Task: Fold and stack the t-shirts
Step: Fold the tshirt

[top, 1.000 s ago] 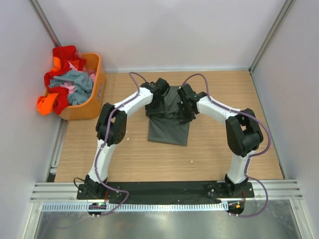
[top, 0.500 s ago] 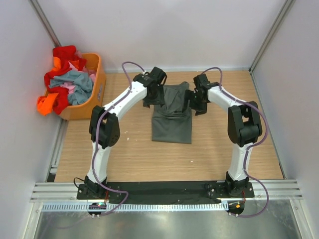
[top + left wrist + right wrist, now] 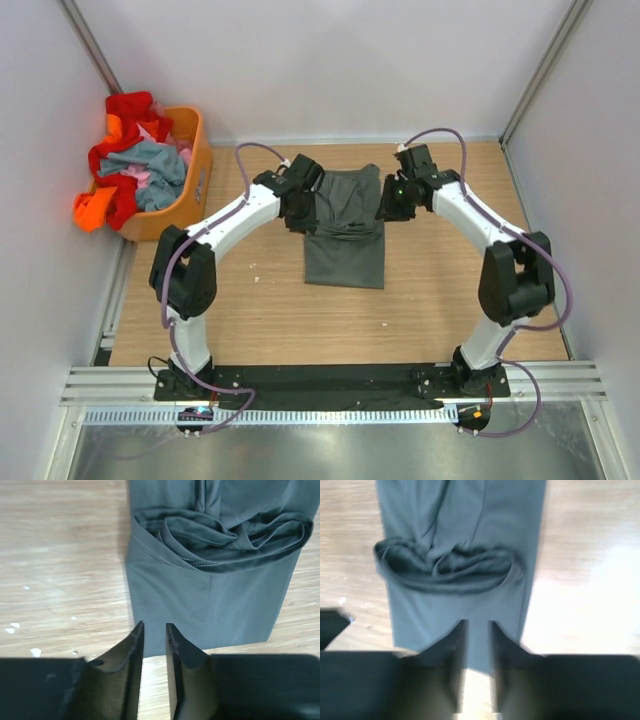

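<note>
A dark grey t-shirt lies on the wooden table as a long narrow strip, with a bunched fold across its middle. It also shows in the right wrist view. My left gripper is just off its left edge, and in its own view the jaws stand a little apart and empty. My right gripper is just off its right edge, and in its own view it is slightly open and empty, though blurred. Red, blue-grey, pink and orange shirts are heaped in the basket.
The rigid orange plastic basket stands at the far left against the wall. White walls close the table at the back and both sides. Small white specks lie on the wood left of the shirt.
Both grippers have moved off the grey shirt, the left one upward and the right one to the right and farther back. The shirt now lies free with the bunched fold on it.
</note>
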`<action>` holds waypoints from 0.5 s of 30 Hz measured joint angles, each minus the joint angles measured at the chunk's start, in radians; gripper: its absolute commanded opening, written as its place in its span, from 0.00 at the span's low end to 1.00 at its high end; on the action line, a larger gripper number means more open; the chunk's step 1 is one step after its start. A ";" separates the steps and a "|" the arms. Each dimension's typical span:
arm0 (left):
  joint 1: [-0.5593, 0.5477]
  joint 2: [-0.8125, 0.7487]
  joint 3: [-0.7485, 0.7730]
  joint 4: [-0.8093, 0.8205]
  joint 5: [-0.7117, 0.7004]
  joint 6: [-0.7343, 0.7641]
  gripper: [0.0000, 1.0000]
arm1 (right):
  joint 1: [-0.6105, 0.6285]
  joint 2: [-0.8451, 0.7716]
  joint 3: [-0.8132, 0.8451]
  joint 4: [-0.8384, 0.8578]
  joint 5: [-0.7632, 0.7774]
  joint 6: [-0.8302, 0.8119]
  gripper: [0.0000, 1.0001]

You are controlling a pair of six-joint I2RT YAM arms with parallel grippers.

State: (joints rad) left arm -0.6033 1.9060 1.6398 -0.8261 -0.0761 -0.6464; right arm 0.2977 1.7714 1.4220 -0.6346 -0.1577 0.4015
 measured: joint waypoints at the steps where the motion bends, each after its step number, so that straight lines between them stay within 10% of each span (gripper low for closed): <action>1: -0.003 -0.002 -0.014 0.013 0.005 0.003 0.12 | 0.005 -0.045 -0.048 0.021 -0.006 0.010 0.09; 15: -0.072 0.200 -0.017 0.152 0.001 -0.008 0.00 | 0.139 0.054 -0.207 0.111 -0.029 0.042 0.01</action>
State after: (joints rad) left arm -0.6750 2.1059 1.6230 -0.6739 -0.0750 -0.6548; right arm 0.4366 1.8256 1.2148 -0.5240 -0.1864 0.4435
